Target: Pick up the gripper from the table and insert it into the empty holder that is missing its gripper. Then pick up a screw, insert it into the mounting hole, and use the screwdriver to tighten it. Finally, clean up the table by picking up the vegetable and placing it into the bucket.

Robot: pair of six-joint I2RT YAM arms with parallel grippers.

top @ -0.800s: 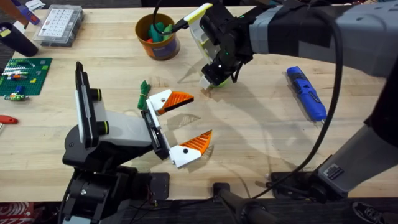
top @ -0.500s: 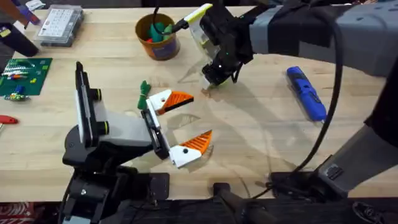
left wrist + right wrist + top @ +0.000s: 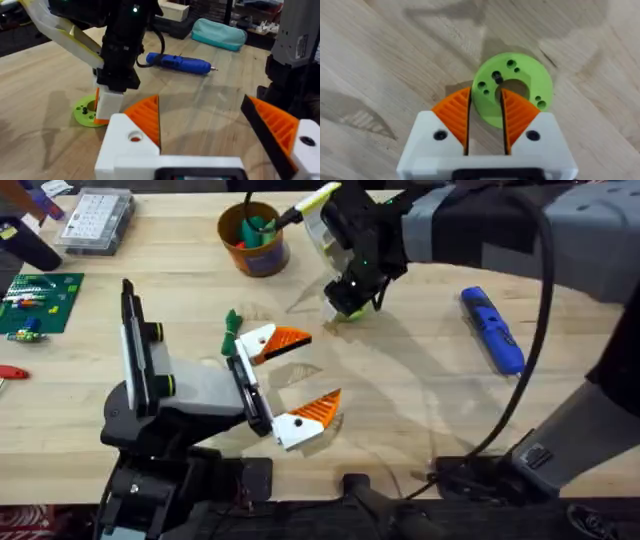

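The right gripper [image 3: 485,107] stands nose-down on the green disc [image 3: 512,87], jaws narrow and straddling its rim, likely to lift it. In the overhead view the disc [image 3: 345,315] sits at 12 o'clock, mostly hidden under the arm. The left gripper [image 3: 295,375] waits near 7 o'clock, jaws wide, holding nothing. The screwdriver [image 3: 492,330] lies idle at 2 o'clock, the bucket [image 3: 255,240] at 11. Its contents are hard to make out.

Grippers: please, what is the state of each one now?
Left gripper: jaws open, holding nothing.
Right gripper: jaws part open over the green disc, at its edge.
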